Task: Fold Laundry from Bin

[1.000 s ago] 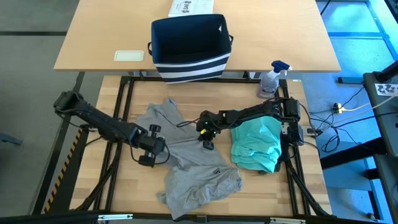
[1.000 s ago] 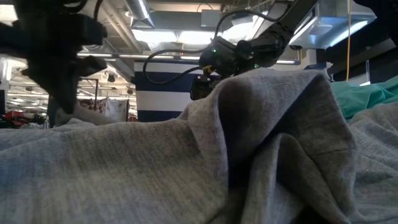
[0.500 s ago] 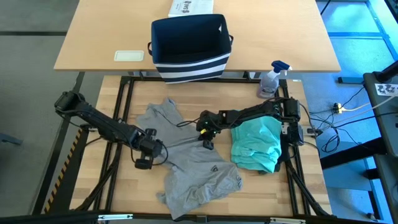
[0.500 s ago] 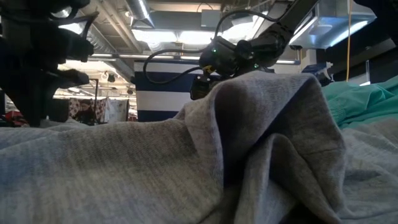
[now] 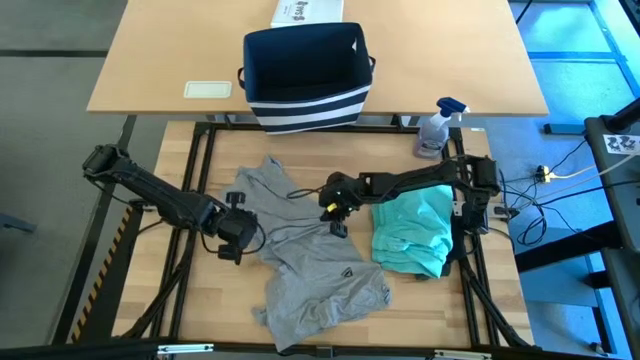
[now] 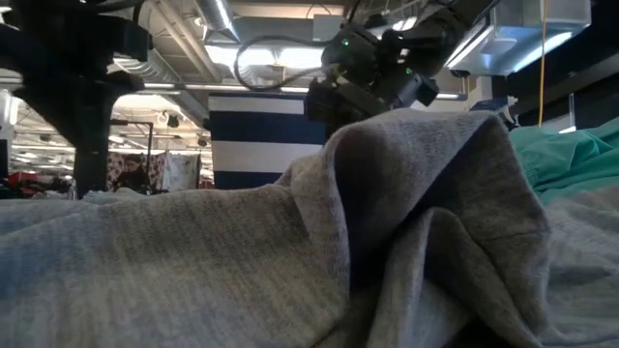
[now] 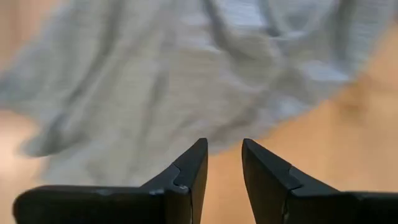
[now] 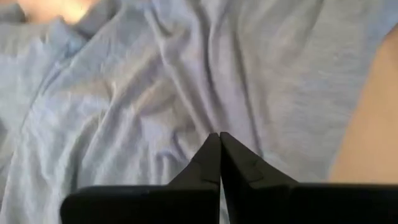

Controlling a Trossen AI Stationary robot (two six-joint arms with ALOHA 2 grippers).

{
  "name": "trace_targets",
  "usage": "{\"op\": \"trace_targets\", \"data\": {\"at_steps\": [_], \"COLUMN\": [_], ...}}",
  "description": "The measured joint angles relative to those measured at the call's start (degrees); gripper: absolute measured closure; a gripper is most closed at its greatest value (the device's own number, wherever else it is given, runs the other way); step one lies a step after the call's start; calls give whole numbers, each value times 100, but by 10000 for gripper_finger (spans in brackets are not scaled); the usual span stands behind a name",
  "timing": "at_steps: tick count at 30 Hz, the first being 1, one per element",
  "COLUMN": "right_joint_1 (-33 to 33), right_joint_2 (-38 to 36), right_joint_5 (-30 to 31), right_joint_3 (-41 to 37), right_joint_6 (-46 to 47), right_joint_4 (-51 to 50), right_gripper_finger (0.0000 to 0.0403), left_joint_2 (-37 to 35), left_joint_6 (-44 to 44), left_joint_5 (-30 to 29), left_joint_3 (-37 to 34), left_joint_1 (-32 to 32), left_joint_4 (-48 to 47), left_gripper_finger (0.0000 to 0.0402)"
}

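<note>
I see the grey T-shirt (image 5: 300,250) spread loosely on the slatted wooden table (image 5: 130,290), its soft knit rumpled into ridges and one tall peaked fold in the low view. A small dark logo shows on its lower half. Just to the right of the shirt lies the teal piece (image 5: 412,232), a smooth, thinner cloth bunched into a rough rectangle.

My left gripper (image 5: 232,232) sits at the shirt's left edge; its two dark wedge-shaped fingers stand slightly apart with nothing between them, bare wood and grey cloth beyond the tips. My right gripper (image 5: 335,212) is over the shirt's upper right part, between the shirt and the teal piece, and its tapered fingers are pressed together; I cannot tell whether any cloth is pinched in them.

Beyond the shirt, on the pale desk (image 5: 160,50), stands the bin (image 5: 305,75), a boxy navy fabric basket with white stripes round its base. A clear spray bottle (image 5: 436,128) with a blue trigger stands beyond the teal piece, right of the bin
</note>
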Motion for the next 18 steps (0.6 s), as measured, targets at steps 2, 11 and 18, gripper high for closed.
{"op": "trace_targets", "data": {"at_steps": [2, 11, 18], "right_joint_1": [91, 1138, 1997], "right_joint_2": [0, 37, 98], "right_joint_5": [-19, -250, 170], "right_joint_3": [-9, 7, 19], "right_joint_6": [0, -109, 124], "right_joint_4": [-8, 558, 1047], "right_gripper_finger": [399, 383, 390], "left_joint_2": [-14, 81, 82], "left_joint_6": [-39, 721, 1308], "left_joint_5": [-413, -554, -48], "left_joint_3": [-24, -640, -1379], "left_joint_1": [12, 891, 1861], "left_joint_4": [4, 1167, 2521], "left_gripper_finger": [307, 318, 339]}}
